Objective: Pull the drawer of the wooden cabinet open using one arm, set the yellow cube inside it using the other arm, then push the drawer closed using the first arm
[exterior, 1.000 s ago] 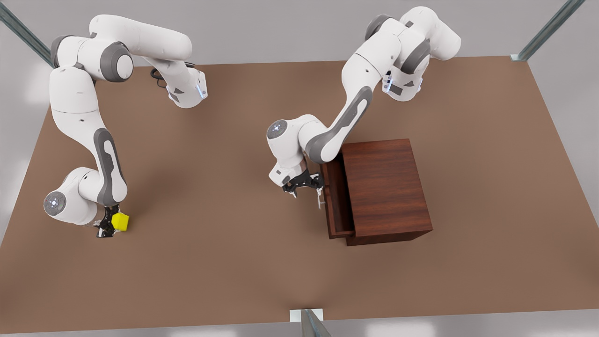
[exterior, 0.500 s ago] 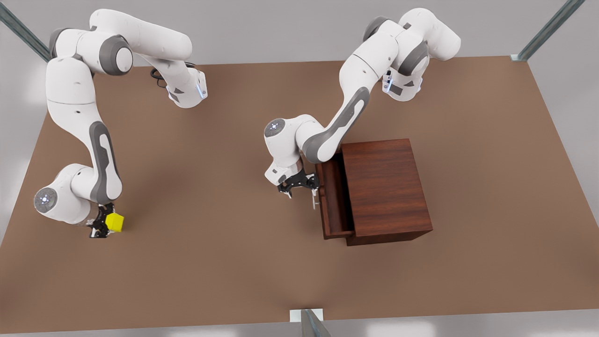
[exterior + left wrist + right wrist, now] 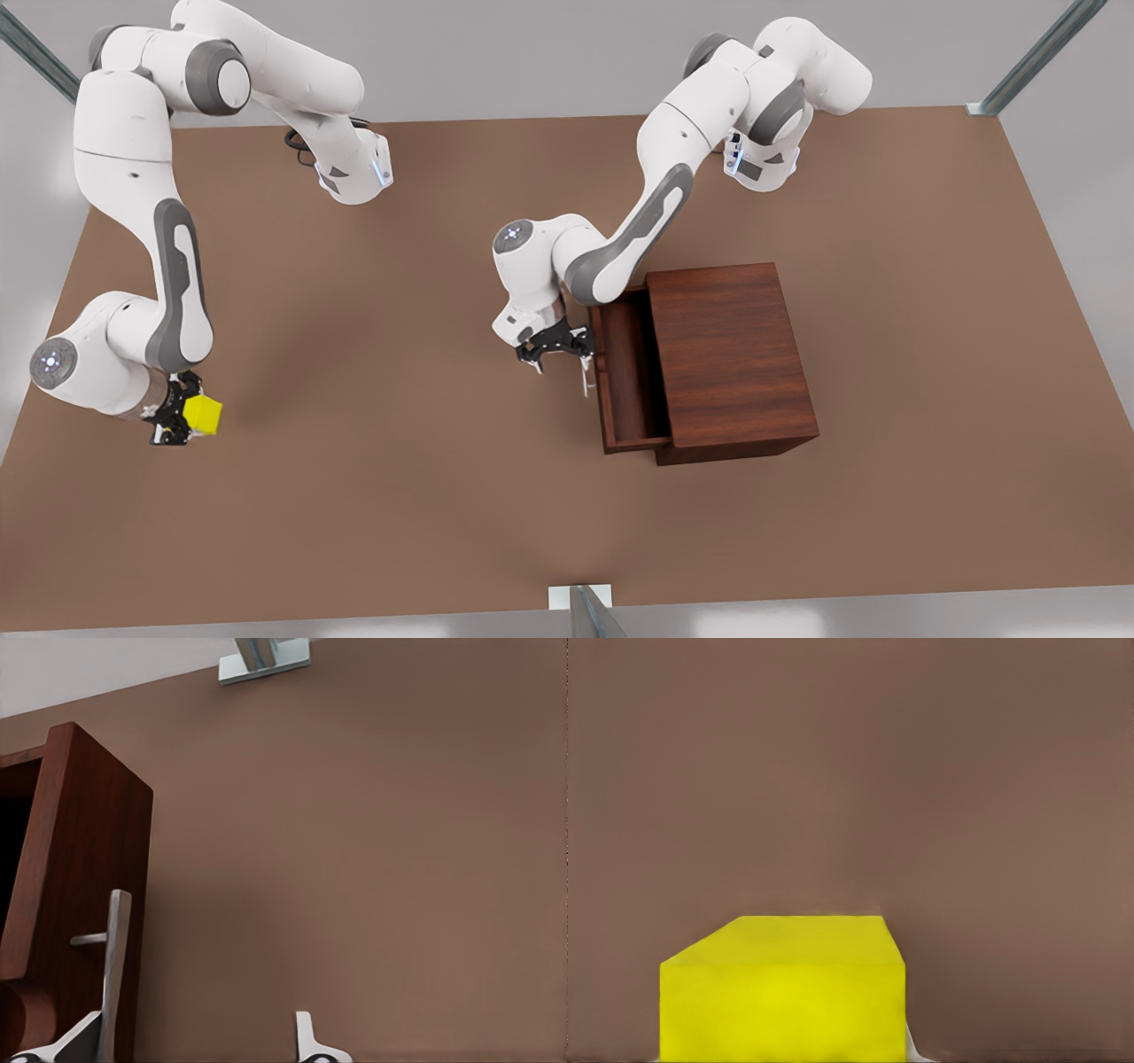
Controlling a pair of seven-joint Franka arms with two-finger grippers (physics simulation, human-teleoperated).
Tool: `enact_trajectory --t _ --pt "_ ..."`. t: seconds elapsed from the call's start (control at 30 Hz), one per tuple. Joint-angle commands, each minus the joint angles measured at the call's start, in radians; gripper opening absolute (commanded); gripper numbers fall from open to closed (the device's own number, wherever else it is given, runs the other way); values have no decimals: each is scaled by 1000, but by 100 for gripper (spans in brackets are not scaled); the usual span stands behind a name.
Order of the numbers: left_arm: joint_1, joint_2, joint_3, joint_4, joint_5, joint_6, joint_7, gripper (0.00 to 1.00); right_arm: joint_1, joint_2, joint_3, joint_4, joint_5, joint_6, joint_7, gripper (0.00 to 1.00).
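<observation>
my right gripper [image 3: 174, 418] is clamped on the yellow cube [image 3: 203, 414], held above the table [image 3: 399, 496] at the front view's far left. my left gripper [image 3: 556, 347] sits at the drawer [image 3: 627, 372] handle [image 3: 586, 377], fingers [image 3: 306, 1038] spread, one beside the bar. the drawer's partly out of the wooden cabinet [image 3: 731, 354].

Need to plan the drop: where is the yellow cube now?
At the front view's far left, the yellow cube sits in the right claw, far from the drawer.

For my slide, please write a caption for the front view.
Left end effector at the half-open drawer's handle; right end effector holds the yellow cube.
</observation>
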Motion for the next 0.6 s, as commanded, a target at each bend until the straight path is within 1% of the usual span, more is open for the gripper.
enact_trajectory --t 0.0,0.23,0.47,0.53,0.57 --pt "-2 0 0 3 1 2 -12 100 12 -14 6 1 0 -69 32 67" --pt "-3 -2 0 3 1 2 -9 100 41 -54 6 1 -5 -127 59 67" --pt "-13 -19 0 1 1 -25 -5 100 41 -65 7 12 -5 -145 59 67" --pt "-25 -54 -2 3 -11 -143 41 100 56 -71 7 18 -3 -159 62 67" --pt "-16 -124 -9 1 -63 -227 84 100 67 -75 6 23 -2 -181 85 67"
